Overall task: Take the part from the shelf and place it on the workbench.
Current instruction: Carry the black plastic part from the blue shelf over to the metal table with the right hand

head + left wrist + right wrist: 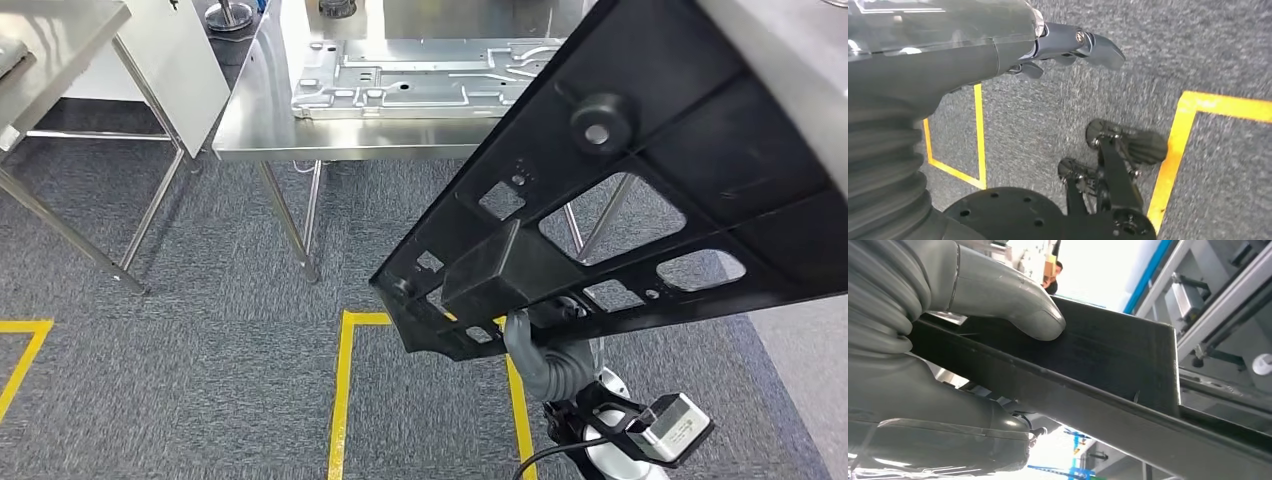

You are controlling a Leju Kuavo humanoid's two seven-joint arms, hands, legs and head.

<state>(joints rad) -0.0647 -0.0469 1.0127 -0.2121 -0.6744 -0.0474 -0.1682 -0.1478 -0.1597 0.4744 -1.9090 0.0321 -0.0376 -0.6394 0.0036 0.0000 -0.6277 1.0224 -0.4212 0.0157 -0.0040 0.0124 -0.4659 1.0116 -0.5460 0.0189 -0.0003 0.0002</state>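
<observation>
Carrying the black part is the step I judge to be in hand: it is off the shelf and not yet set down. I see it in the head view as a long, ribbed plastic panel with cut-out windows, held in the air and tilted, its low end nearest the yellow floor marking and its high end running up past the picture's edge. In the right wrist view my right robot hand is clamped on the part, the thick grey thumb pressed on one face and the rest of the hand beneath the edge.

Beyond the part's far side stands the steel counter, with a grey metal plate already lying on it. The part hangs well short of the counter, over grey carpet.

My left robot hand hangs away from the part, over the carpet, holding nothing, its fingers loosely apart.

Next, I reckon, I must walk the robot closer to the counter, level the part, and lower it onto bare steel beside the metal plate, keeping the long end from catching the counter's edge.
</observation>
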